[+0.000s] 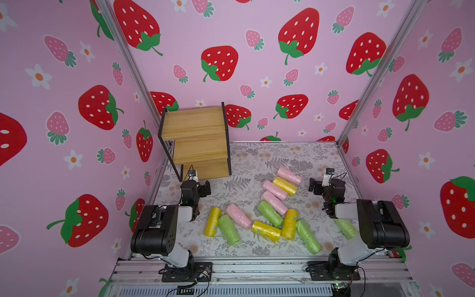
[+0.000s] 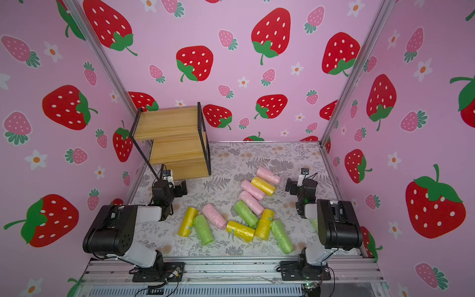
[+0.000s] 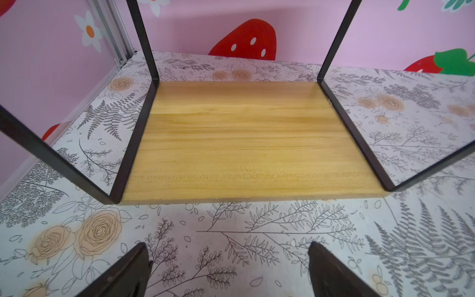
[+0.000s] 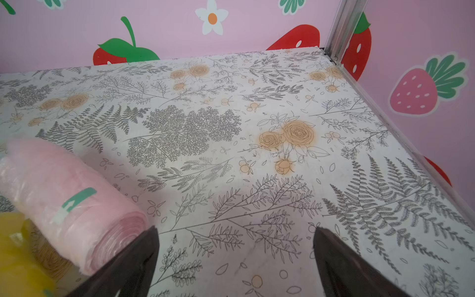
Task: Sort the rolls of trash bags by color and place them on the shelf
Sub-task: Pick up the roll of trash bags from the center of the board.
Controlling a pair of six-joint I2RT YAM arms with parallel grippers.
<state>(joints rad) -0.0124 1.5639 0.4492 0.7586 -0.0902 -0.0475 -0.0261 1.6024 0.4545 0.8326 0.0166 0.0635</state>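
Several pink, yellow and green rolls of trash bags lie scattered mid-table, among them a pink roll (image 1: 289,175), a yellow roll (image 1: 212,221) and a green roll (image 1: 308,236). The shelf (image 1: 195,133) (image 2: 169,128) stands at the back left, and no roll shows on its wooden boards. My left gripper (image 1: 194,183) (image 3: 228,244) hovers just before the shelf's lowest board (image 3: 246,138), open, with only table between its fingers. My right gripper (image 1: 324,183) (image 4: 236,228) hangs open to the right of the pile. In the right wrist view a pink roll (image 4: 69,195) lies just outside one finger, with a yellow roll (image 4: 18,252) beside it.
Strawberry-print walls close in the floral table (image 1: 257,159) on three sides, with aluminium posts (image 1: 359,102) at the back corners. One green roll (image 1: 345,228) lies partly under the right arm. A metal rail (image 1: 257,267) with both arm bases runs along the front edge.
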